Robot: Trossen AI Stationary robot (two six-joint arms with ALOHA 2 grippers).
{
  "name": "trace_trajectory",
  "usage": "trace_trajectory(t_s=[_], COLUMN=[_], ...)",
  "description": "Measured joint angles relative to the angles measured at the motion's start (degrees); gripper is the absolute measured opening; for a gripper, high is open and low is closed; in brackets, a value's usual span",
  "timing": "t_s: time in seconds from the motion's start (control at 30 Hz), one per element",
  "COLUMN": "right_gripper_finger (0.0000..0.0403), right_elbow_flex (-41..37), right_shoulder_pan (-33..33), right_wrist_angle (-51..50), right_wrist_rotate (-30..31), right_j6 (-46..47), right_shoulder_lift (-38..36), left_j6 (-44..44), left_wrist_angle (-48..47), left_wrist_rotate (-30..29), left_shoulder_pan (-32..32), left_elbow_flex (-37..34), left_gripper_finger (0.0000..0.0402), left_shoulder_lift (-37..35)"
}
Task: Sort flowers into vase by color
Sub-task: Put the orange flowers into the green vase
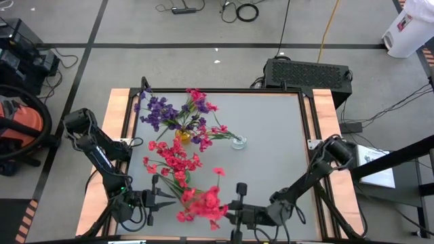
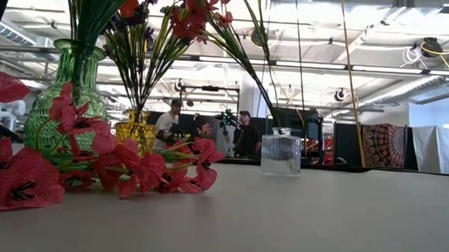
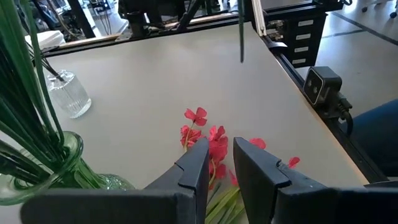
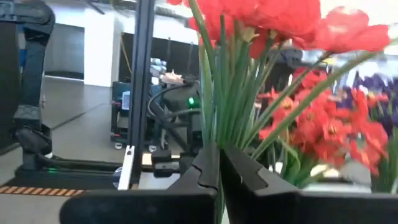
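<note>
Right claw [image 4: 219, 163] shut on green stems of red flowers [image 4: 292, 18]; left claw [image 3: 217, 162] part-open, holding nothing; no legible writing

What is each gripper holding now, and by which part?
The right gripper is shut on red flowers, holding their green stems. The left gripper holds nothing; its fingers stand apart.
</note>
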Motion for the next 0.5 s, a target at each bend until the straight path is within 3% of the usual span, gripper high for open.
trace_trajectory(t_s=[0.2,0.33,0.5], right_gripper_finger=[0.0,0.0,0.0], right_elbow_flex=[0.0,0.0,-0.02], right_shoulder_pan=[-3.97,-7.43,-10.68], right_wrist_angle=[0.74,0.75,2.97], right_wrist_rotate=[-9.26,-17.38,-23.29], right_j6=[-6.39,-6.17,-6.55], right_shoulder_lift=[0.03,0.03,0.03], left_j6=[-0.02,-0.02,0.0], left_wrist_angle=[0.07,0.07,0.06], left_wrist_rotate=[0.93,0.93,-0.4], left_shoulder_pan=[0.0,0.0,0.0], left_elbow_flex=[0.0,0.0,0.0], left_gripper_finger=[0.0082,0.0082,0.0082], left_shoulder_lift=[0.0,0.0,0.02])
